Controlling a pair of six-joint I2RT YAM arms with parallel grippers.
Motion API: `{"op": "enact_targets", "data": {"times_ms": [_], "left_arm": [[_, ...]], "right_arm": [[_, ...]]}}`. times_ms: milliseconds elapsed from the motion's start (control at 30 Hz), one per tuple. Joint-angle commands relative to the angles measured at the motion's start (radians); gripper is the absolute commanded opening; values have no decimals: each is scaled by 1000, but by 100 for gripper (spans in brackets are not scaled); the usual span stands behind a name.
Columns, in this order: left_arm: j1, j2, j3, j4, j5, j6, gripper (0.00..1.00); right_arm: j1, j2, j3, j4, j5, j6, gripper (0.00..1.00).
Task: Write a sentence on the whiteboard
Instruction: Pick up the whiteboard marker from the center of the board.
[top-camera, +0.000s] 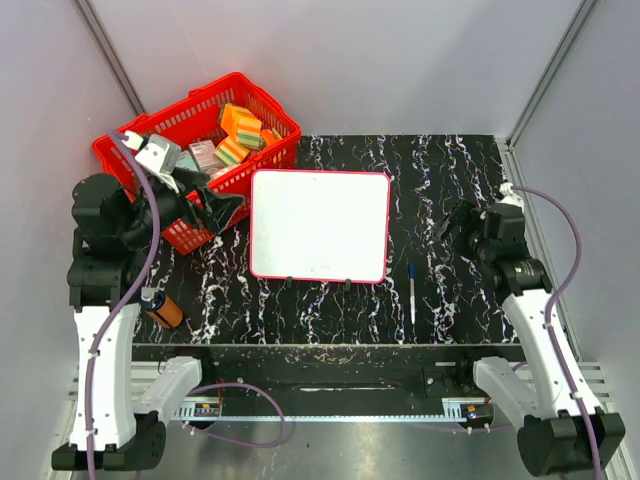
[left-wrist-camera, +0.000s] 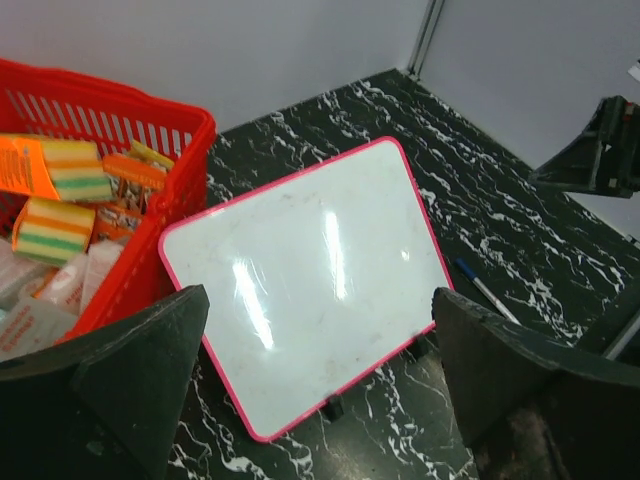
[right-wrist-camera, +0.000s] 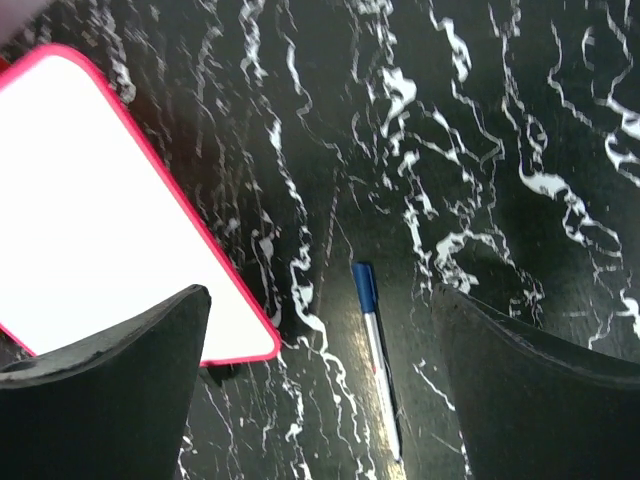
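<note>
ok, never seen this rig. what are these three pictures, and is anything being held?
Two robot arms are bolted at the table's near edge. The overhead view looks down from behind them; the other two come from cameras on each wrist, with dark fingers at the bottom. On the black marbled tabletop lie a blank white red-framed whiteboard, a slim blue-capped marker pen to its right, and a red plastic basket of sponges and packets. The left hand and right hand are both open; nothing is held.
</note>
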Motion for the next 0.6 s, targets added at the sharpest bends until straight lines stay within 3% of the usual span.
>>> {"op": "enact_targets", "data": {"times_ms": [0,200,267,433,567], "left_arm": [[7,-71,-152,105,-5,-74,99],[6,-193,-336,214,27,-100,99],[7,-208,-362,229,53,-98,99],[6,-179,-352,202,102,-100,99],[7,-133,-326,183,146,-90,99]], "right_arm": [[8,69,27,-76,-42,25,100],[39,205,-34,-47,-38,53,98],[71,244,-37,-41,-27,59,92],[181,359,-2,-76,82,71,90],[217,440,4,-78,85,74,85]]}}
